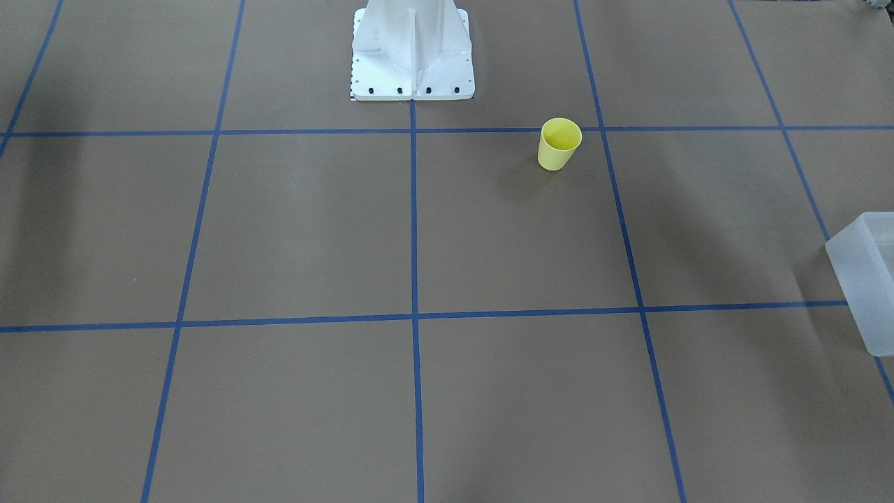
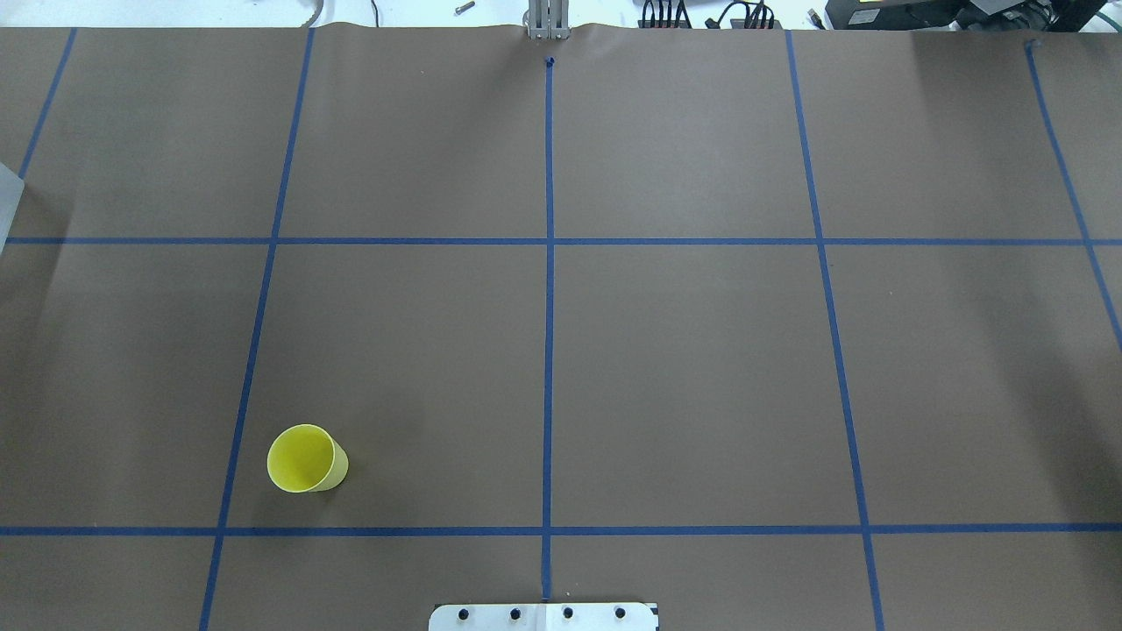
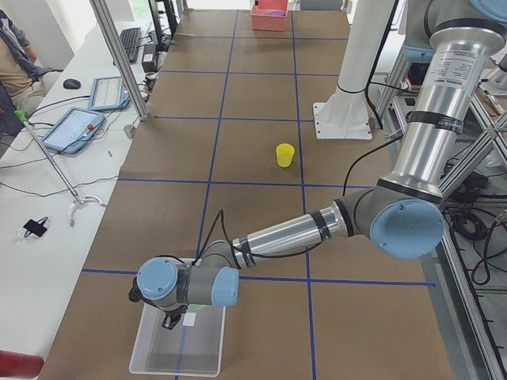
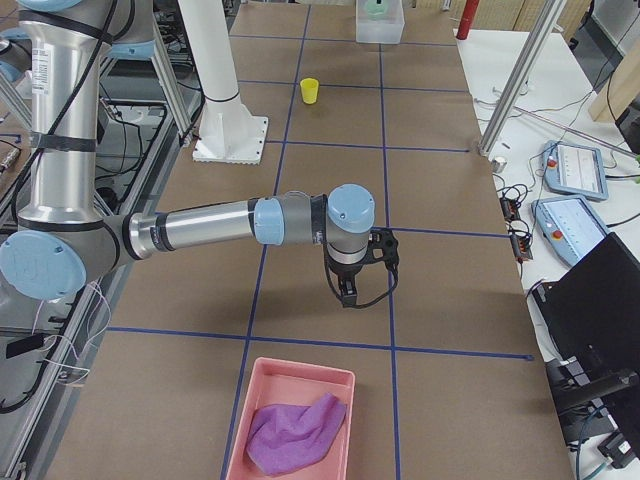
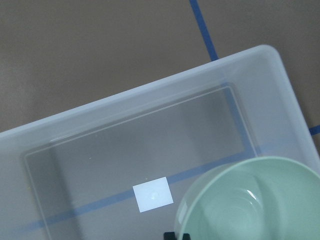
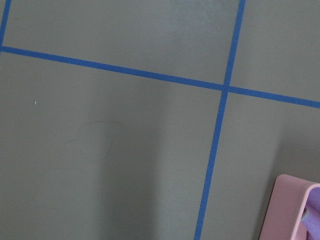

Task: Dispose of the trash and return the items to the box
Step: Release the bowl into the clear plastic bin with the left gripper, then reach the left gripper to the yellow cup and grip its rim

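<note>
The pale mint-green bowl [image 5: 250, 202] is within the outline of the translucent white box [image 5: 150, 115], close under my left wrist camera; whether it rests on the floor of the box I cannot tell. It also shows in the box in the exterior right view [image 4: 380, 10]. My left gripper [image 3: 176, 318] hangs over the box [image 3: 162, 356]; only a dark sliver of it shows by the bowl's rim, so I cannot tell its state. The yellow cup [image 2: 307, 458] [image 1: 559, 143] stands upright on the table, far from the box. My right gripper [image 4: 346, 292] hovers over bare table; I cannot tell its state.
A pink tray [image 4: 262, 385] holding a purple cloth [image 4: 290, 428] sits at the table's end on my right, its corner in the right wrist view [image 6: 290, 210]. The white robot base [image 1: 412, 56] stands at the table's near edge. Blue tape lines grid the brown surface.
</note>
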`<state>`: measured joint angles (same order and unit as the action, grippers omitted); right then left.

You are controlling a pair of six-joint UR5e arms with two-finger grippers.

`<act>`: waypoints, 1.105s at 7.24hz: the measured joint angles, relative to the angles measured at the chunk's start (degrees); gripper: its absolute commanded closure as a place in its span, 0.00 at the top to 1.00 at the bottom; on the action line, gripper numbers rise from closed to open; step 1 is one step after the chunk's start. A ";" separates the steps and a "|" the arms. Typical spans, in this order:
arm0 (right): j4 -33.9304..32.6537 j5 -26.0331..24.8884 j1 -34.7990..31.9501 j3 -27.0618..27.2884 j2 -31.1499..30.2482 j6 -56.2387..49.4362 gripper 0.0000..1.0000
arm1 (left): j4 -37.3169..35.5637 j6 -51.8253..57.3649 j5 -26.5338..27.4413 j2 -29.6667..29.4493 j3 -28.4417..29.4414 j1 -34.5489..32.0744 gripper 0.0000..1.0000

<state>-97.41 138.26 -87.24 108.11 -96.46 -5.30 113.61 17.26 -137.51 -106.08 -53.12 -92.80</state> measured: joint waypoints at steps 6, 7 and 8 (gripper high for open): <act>0.05 0.17 1.37 0.52 0.13 0.81 1.00 | -0.71 -37.88 -3.62 10.45 -36.40 13.59 0.97; 0.09 0.16 1.37 0.53 0.13 0.80 1.00 | -0.62 -48.17 0.57 13.65 -45.84 22.03 0.97; 0.11 0.11 1.38 0.52 0.13 0.76 1.00 | -0.55 -57.99 4.91 15.65 -53.91 30.39 0.97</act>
<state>-97.31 138.37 -85.87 108.62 -96.32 -4.54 113.07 -40.73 -132.59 -90.43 -107.03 -62.40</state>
